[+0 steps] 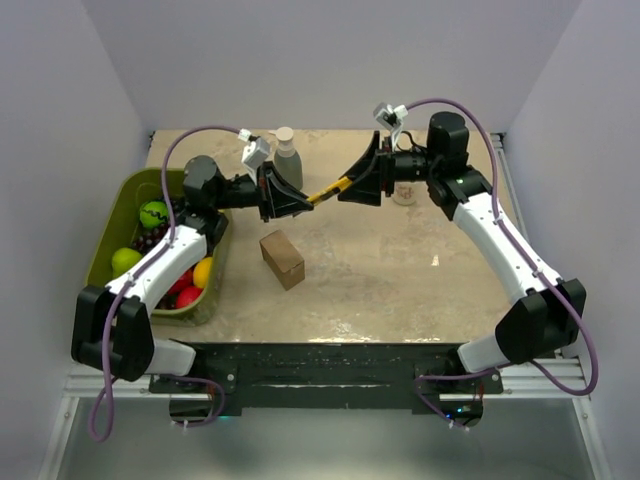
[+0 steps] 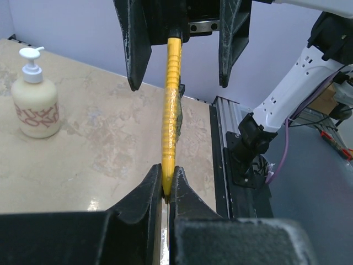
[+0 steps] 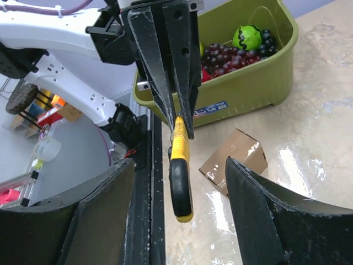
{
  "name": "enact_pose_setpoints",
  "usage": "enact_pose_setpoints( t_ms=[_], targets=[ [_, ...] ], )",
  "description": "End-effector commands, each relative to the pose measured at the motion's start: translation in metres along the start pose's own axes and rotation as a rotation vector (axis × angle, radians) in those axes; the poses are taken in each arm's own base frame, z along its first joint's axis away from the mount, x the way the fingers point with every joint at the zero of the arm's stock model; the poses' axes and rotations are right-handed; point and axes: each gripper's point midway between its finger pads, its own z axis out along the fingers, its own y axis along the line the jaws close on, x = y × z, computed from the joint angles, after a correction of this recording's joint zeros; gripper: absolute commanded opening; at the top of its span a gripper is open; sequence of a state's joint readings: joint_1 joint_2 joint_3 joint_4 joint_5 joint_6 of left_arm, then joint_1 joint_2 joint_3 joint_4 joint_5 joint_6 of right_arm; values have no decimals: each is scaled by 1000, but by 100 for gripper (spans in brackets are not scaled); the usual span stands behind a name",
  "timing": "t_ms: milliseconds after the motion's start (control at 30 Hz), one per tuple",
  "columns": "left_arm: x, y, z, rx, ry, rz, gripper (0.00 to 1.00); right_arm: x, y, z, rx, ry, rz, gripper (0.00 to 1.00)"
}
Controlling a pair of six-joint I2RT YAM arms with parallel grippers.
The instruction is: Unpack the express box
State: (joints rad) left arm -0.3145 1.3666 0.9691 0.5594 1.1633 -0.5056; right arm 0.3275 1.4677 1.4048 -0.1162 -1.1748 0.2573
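Pinching one end of the yellow cutter in my left gripper, shut tight, held mid-air for handover. Express box sits on the table just nearer, looks closed. Right gripper gapes around the handle, not gripping.

No wording can be read anywhere. The pump bottle carries reddish lettering on its front, too blurred to make out. The green bin bears a small blue-and-white sticker on its outer wall, its print too small to read.
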Motion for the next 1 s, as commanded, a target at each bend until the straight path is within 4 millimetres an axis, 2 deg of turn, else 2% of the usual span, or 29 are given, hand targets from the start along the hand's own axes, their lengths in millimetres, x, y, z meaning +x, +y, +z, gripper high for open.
enact_pose_setpoints(
  t_ms=[0, 133, 367, 500, 667, 967],
  targets=[
    [-18, -10, 7, 51, -14, 43, 0, -11, 20, 3, -70, -23, -42, 67],
    [-15, -14, 12, 75, -4, 40, 0, -13, 16, 6, -54, -28, -42, 64],
    [-23, -15, 18, 73, -20, 46, 0, -8, 12, 10, -50, -16, -31, 60],
    [-30, -15, 17, 72, -32, 65, 0, -3, 11, 10, -38, -13, -23, 61],
    [-35, -11, 13, 52, -50, 69, 0, -7, 12, 10, -36, -18, -32, 64],
    [-47, -5, 19, 30, -84, 65, 0, -6, 11, 13, -50, -11, -42, 61]
  ],
)
